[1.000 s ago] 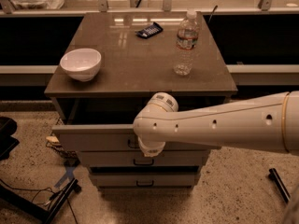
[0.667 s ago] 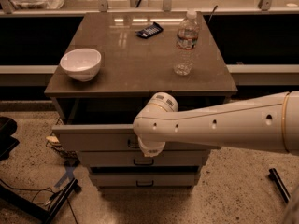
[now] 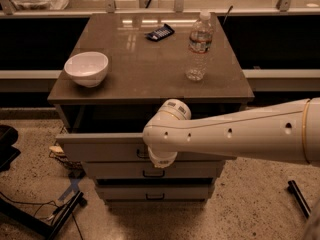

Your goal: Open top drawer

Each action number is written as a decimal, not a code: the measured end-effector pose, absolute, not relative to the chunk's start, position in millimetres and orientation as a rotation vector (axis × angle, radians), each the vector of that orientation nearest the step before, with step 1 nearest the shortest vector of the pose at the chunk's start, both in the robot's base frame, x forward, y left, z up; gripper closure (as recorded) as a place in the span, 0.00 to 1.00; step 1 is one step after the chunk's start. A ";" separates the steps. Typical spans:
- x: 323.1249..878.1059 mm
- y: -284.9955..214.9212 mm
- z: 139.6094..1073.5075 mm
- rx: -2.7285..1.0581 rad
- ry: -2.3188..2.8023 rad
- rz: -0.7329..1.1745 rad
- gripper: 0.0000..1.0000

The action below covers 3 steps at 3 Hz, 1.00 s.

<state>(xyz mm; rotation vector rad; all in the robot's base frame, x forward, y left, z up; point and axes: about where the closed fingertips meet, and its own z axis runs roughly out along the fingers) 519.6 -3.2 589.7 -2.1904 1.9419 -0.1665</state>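
The top drawer (image 3: 100,147) is the widest pale grey front under the brown cabinet top (image 3: 150,69). It stands pulled well out, with a dark gap above it. Its small black pull handle (image 3: 141,154) shows only at its left end, beside my wrist. My white arm (image 3: 240,134) reaches in from the right, and its wrist joint covers the gripper (image 3: 156,156), which sits at the handle. Two narrower grey drawers, the middle drawer (image 3: 152,171) and the bottom drawer (image 3: 155,192), sit below, closed.
On the cabinet top stand a white bowl (image 3: 86,68), a clear water bottle (image 3: 198,46) and a dark snack packet (image 3: 160,32). A black stand (image 3: 45,219) and cables lie on the speckled floor at left. A counter runs behind.
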 end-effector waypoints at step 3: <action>519.7 -3.2 589.9 -2.190 1.942 -0.167 1.00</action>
